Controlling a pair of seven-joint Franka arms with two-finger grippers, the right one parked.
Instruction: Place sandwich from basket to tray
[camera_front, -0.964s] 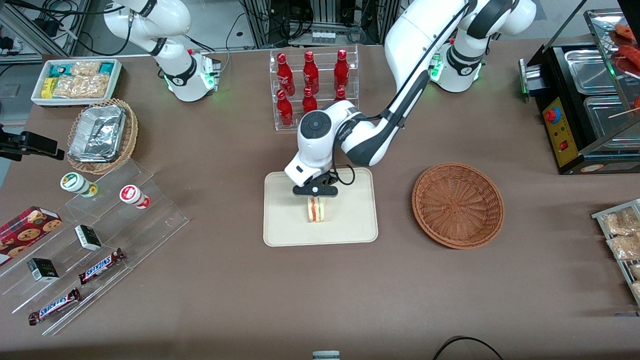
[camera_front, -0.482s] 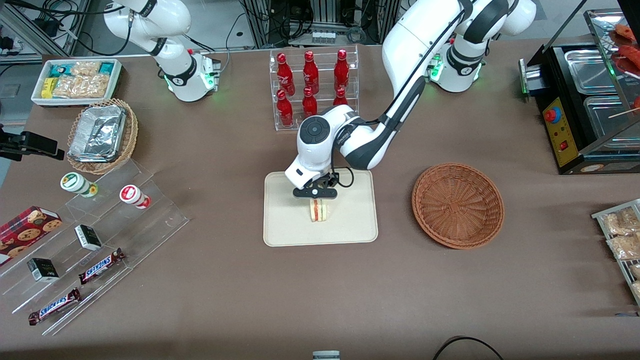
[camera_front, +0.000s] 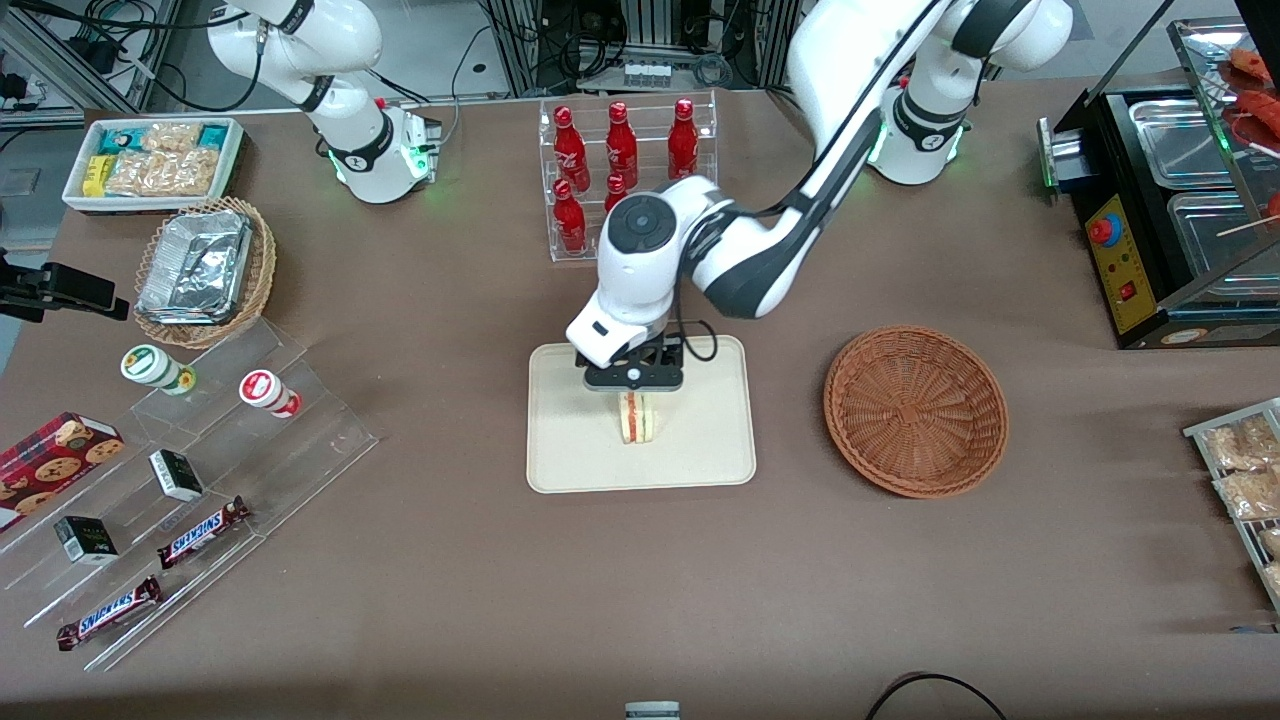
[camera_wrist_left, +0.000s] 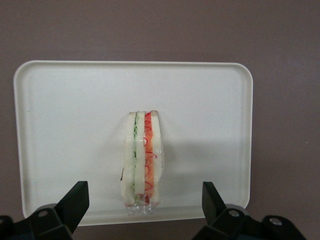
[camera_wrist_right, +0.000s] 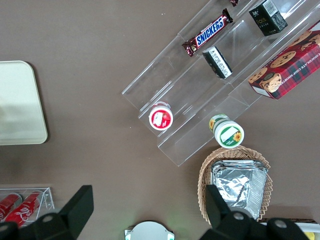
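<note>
The sandwich (camera_front: 636, 419) (camera_wrist_left: 143, 159) stands on edge on the cream tray (camera_front: 700, 450) (camera_wrist_left: 65, 110), its white bread, green and red layers showing through clear wrap. My gripper (camera_front: 634, 378) (camera_wrist_left: 145, 202) hovers just above the sandwich, open, with both black fingers (camera_wrist_left: 75, 202) well apart from the wrap and touching nothing. The reddish-brown wicker basket (camera_front: 915, 409) sits empty on the table beside the tray, toward the working arm's end.
A clear rack of red bottles (camera_front: 622, 160) stands farther from the front camera than the tray. An acrylic stepped shelf (camera_front: 200, 480) with snacks and a tan basket with a foil container (camera_front: 205, 270) lie toward the parked arm's end. A black food warmer (camera_front: 1170, 200) sits at the working arm's end.
The gripper has lifted up off the sandwich, which stays standing on the tray. The arm's wrist has risen and shifted slightly away from the front camera.
</note>
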